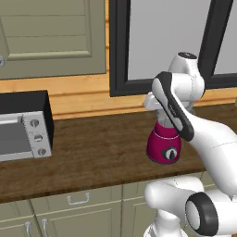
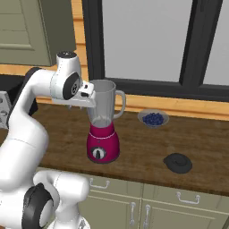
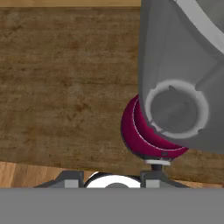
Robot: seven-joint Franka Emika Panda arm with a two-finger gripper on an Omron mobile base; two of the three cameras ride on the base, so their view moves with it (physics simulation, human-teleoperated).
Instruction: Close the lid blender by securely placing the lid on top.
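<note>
The blender (image 2: 103, 145) stands on the wooden counter, with a magenta base (image 1: 163, 147) and a clear grey jar (image 2: 104, 103) whose mouth is uncovered. From above, the hand view looks down into the jar (image 3: 177, 107) at its right side. The lid (image 2: 178, 163), a flat dark round cap, lies on the counter to the blender's right, near the front edge. My gripper (image 2: 79, 105) hangs just left of the jar's upper part, at about rim height. Its fingertips (image 3: 71, 178) stand wide apart, open, with nothing between them. The lid is well away from the gripper.
A small bowl of blueberries (image 2: 153, 118) sits behind and between the blender and the lid. A black-and-silver toaster oven (image 1: 25, 132) stands far left on the counter (image 1: 92, 152). A dark-framed window (image 2: 143, 40) rises behind the blender.
</note>
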